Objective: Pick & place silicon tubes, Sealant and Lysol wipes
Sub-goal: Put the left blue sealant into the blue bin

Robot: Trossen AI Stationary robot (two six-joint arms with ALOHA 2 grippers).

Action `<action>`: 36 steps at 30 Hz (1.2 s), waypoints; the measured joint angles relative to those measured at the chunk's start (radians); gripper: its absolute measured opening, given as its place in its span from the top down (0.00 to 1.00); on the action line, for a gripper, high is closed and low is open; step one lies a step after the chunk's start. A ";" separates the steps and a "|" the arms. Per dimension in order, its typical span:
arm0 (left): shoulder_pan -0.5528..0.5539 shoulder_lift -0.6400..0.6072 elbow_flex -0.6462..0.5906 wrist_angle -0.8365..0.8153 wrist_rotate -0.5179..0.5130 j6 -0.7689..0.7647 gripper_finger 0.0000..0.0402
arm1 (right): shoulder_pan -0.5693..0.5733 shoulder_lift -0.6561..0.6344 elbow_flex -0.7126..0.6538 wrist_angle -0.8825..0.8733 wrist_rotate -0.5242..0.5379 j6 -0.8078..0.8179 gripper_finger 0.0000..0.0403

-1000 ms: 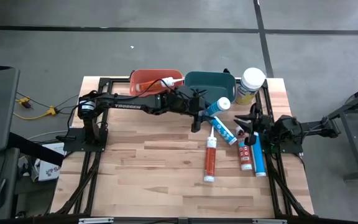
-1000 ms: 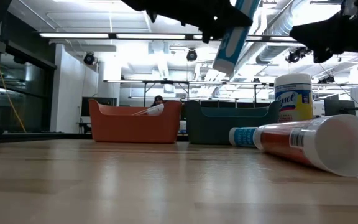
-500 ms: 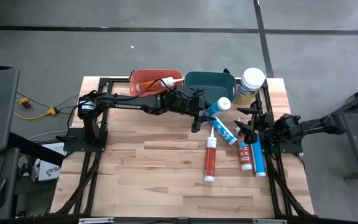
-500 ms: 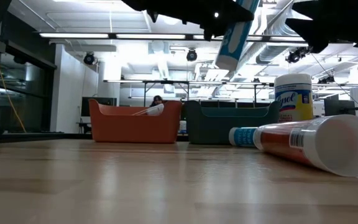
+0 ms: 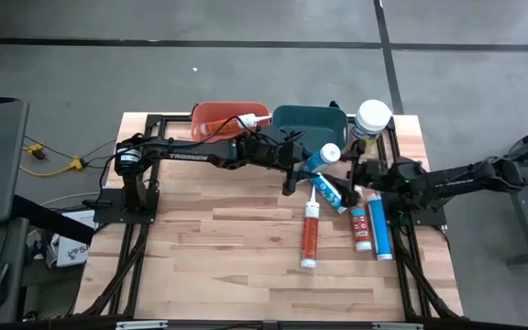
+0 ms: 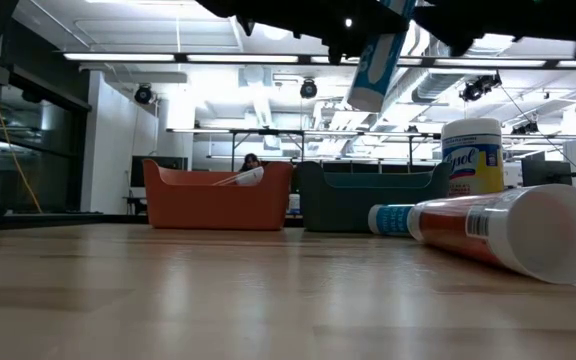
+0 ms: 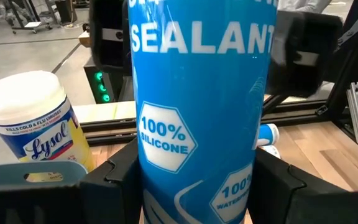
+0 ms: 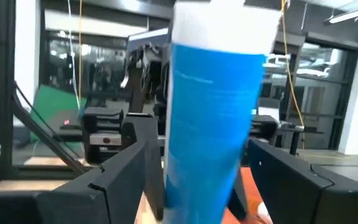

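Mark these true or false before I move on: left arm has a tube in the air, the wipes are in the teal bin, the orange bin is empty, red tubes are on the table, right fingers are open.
1. The left gripper holds the blue sealant tube off the table. True.
2. The Lysol wipes lie in the teal bin. False: they stand upright on the table beside it.
3. The orange bin is empty. False: a whitish tube rests in it.
4. A red tube lies on the table. True.
5. The right gripper has its fingers open either side of a blue tube. True.
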 joint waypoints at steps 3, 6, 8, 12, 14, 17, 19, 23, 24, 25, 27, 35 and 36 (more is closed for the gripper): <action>0.000 0.000 0.000 -0.001 0.004 0.000 0.52 | -0.023 0.080 0.054 0.000 -0.036 0.000 0.33; 0.000 0.000 0.000 -0.001 0.021 -0.001 0.52 | -0.042 0.149 0.100 0.000 -0.084 0.003 0.33; 0.000 0.000 0.000 -0.001 0.033 -0.002 0.52 | -0.052 0.190 0.129 -0.001 -0.117 0.004 0.33; 0.000 0.000 0.000 -0.005 0.045 -0.002 0.52 | -0.058 0.251 0.175 -0.006 -0.161 0.004 0.34; 0.000 0.000 0.000 -0.010 0.052 0.000 0.52 | -0.058 0.270 0.192 -0.005 -0.170 0.003 0.34; 0.000 0.000 0.000 -0.010 0.067 0.000 0.52 | -0.058 0.282 0.203 0.000 -0.178 0.000 0.36; 0.000 0.000 0.000 -0.010 0.068 0.001 0.52 | -0.058 0.282 0.203 0.000 -0.179 0.001 0.39; -0.001 0.000 0.000 -0.011 0.066 0.010 0.52 | -0.057 0.280 0.203 -0.003 -0.145 0.009 0.51; 0.000 0.000 0.000 -0.011 0.068 0.019 0.53 | -0.057 0.281 0.203 -0.010 -0.131 0.017 0.54; 0.000 0.000 0.000 -0.015 0.070 0.020 0.54 | -0.057 0.281 0.203 -0.015 -0.118 0.018 0.54; 0.000 0.000 0.000 -0.018 0.068 0.017 0.54 | -0.057 0.281 0.203 -0.021 -0.111 0.018 0.54; 0.000 0.001 -0.002 -0.048 -0.061 -0.068 0.29 | -0.058 0.280 0.204 -0.097 -0.046 -0.007 0.54; 0.001 0.002 -0.002 -0.058 -0.087 -0.069 0.25 | -0.059 0.280 0.204 -0.111 -0.025 -0.010 0.54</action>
